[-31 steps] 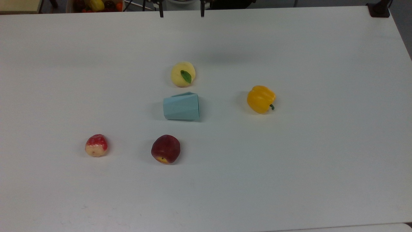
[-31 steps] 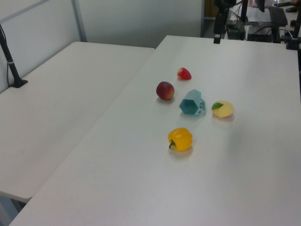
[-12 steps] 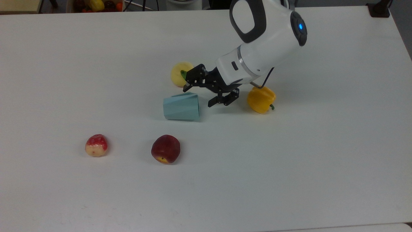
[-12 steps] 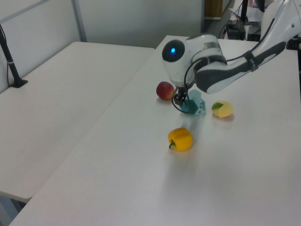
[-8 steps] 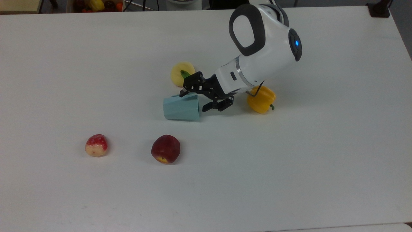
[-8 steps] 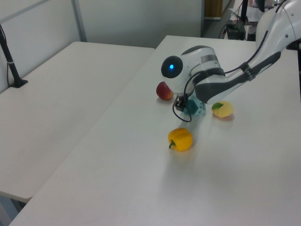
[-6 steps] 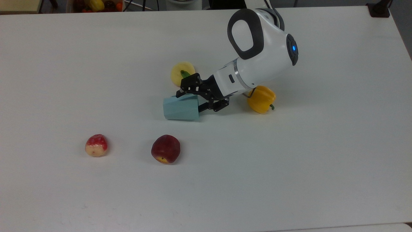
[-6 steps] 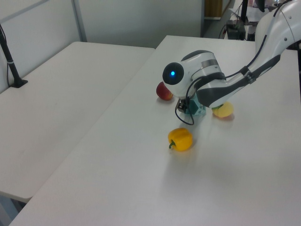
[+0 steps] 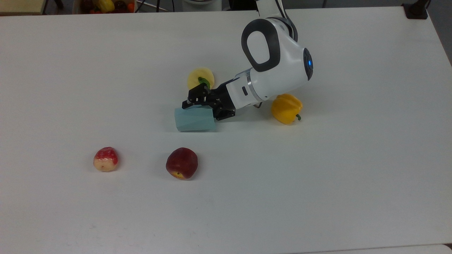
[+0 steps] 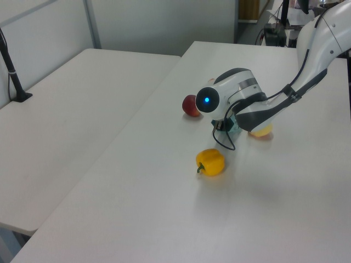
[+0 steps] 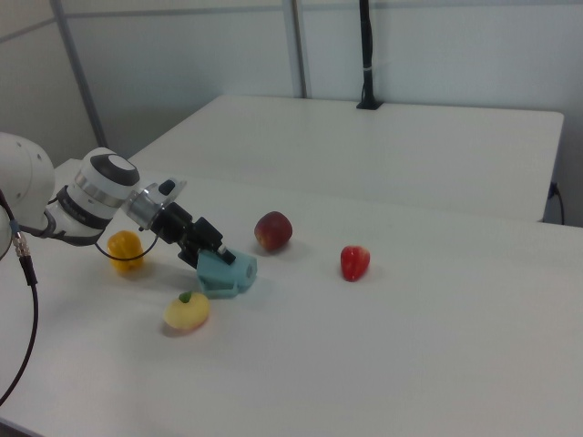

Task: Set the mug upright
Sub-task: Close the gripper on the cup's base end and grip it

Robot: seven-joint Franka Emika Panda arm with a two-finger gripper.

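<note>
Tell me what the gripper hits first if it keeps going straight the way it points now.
The mug. The gripper points toward the top view's left, low over the table, fingers already straddling the mug's open end; one seems to reach inside. It would likely push the lying mug along.

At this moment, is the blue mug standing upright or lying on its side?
Lying on its side. The mug rests lengthwise on the table, with the gripper at its wider end.

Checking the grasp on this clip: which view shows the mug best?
The top view: the mug lies on its side in full, the gripper at its wide end. The right view shows it partly behind the gripper; the left view shows a sliver behind the arm.
</note>
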